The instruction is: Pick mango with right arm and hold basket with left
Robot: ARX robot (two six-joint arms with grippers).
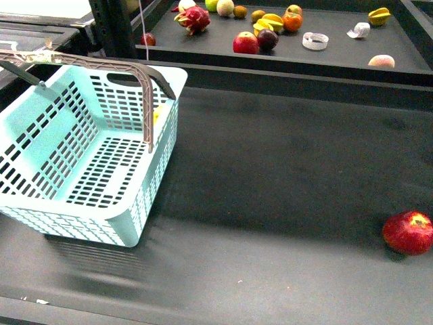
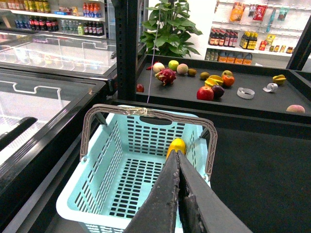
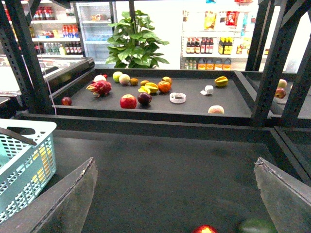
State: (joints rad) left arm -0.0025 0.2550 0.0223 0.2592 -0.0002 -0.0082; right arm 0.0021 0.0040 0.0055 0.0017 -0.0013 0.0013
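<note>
The light-turquoise basket (image 1: 88, 159) stands on the left of the dark table, both grey-brown handles (image 1: 145, 95) raised. The yellow mango (image 2: 176, 145) lies inside it against the far wall and shows as a yellow patch through the slots (image 1: 157, 114). My left gripper (image 2: 176, 156) is shut with nothing between its long flat fingers, and it hovers over the basket's near side, pointing at the mango. My right gripper (image 3: 175, 162) is open wide over bare table, right of the basket (image 3: 24, 165). Neither gripper shows in the front view.
A red apple (image 1: 408, 232) lies at the table's right front, just under my right gripper (image 3: 205, 229), beside a green fruit (image 3: 257, 226). A raised shelf (image 1: 338, 57) behind holds several fruits. Glass freezers (image 2: 43, 97) stand left of the basket.
</note>
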